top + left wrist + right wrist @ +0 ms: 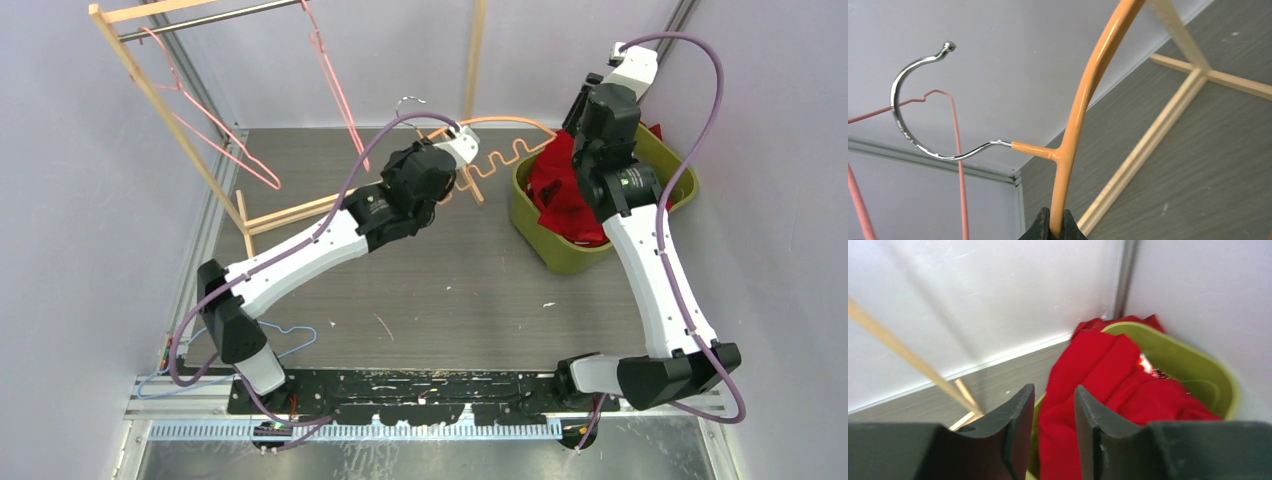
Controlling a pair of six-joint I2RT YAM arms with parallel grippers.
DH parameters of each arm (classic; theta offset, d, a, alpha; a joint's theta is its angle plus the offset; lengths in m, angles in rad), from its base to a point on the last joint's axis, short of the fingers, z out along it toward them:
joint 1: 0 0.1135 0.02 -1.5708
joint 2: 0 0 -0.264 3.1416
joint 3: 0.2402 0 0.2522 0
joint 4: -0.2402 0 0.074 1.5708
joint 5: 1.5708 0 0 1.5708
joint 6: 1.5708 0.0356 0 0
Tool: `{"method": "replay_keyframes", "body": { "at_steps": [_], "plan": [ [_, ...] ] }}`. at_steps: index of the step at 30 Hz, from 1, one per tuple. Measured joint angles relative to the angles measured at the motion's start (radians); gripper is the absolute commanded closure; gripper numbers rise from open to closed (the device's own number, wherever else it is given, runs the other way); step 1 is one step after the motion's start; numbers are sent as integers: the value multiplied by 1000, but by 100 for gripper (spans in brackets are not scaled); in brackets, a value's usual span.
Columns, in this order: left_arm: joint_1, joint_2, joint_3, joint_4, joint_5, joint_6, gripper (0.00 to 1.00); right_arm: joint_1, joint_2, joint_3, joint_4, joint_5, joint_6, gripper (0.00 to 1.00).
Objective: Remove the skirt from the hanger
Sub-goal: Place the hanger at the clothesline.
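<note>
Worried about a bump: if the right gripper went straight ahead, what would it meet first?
Probably the pale wall behind the olive-green plastic bin, though depth is unclear.

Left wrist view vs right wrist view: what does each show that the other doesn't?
Left wrist only: the left gripper shut on the orange hanger, its chrome hook, a pink hanger. Right wrist only: the right gripper, jaws apart, over the red skirt in the green bin. Both: the wooden rack, grey table.
</note>
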Motion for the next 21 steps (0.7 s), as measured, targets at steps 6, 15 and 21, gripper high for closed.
{"method": "replay_keyframes", "body": {
  "at_steps": [6,15,21],
  "plan": [
    [144,79,55,41,5,55,100,0,-1,5,-1,89,-48,60],
    [227,136,158,71,10,98,100,56,90,68,-93,-97,57,79],
    [219,136,160,80,12,106,100,131,182,134,-122,-294,116,92]
  ]
}}
